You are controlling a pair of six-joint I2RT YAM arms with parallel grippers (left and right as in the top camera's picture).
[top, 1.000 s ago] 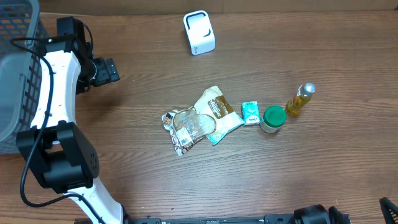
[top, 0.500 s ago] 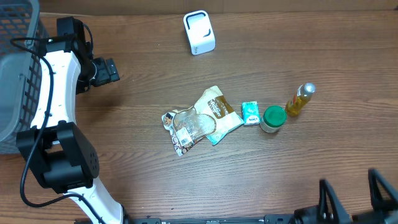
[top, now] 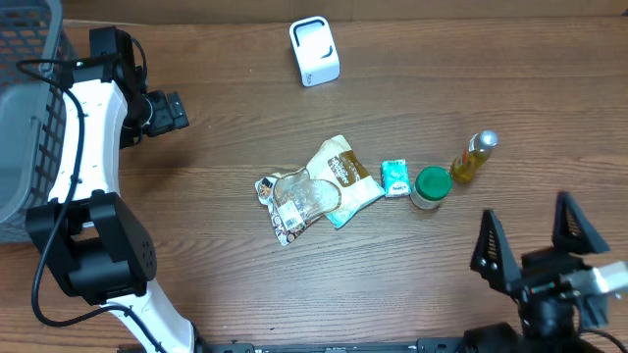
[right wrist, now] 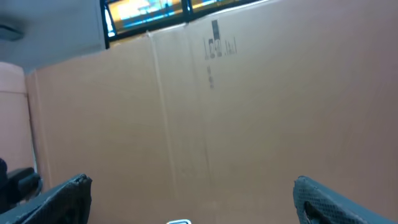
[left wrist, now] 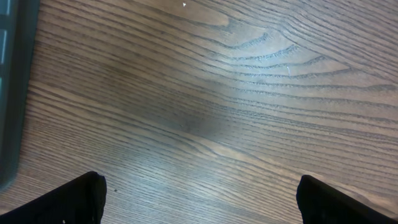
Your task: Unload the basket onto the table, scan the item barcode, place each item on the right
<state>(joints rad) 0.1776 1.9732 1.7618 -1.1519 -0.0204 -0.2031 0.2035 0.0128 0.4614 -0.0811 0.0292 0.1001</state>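
Note:
The white barcode scanner (top: 314,51) stands at the back of the table; its top edge (right wrist: 179,221) just shows in the right wrist view. Several items lie mid-table: a clear crumpled snack bag (top: 292,204), a brown and teal pouch (top: 345,176), a small green packet (top: 395,178), a green-lidded jar (top: 430,186) and a yellow bottle (top: 473,157). My right gripper (top: 533,240) (right wrist: 193,199) stands open at the front right, just short of the jar and bottle, holding nothing. My left gripper (top: 172,111) (left wrist: 199,199) hangs open over bare wood at the far left.
A grey plastic basket (top: 20,118) sits at the left edge, its wall (left wrist: 9,93) showing in the left wrist view. A cardboard wall (right wrist: 249,112) rises behind the table.
My right arm has risen into the overhead view from the bottom edge and moved toward the items. The left arm and the items have not moved.

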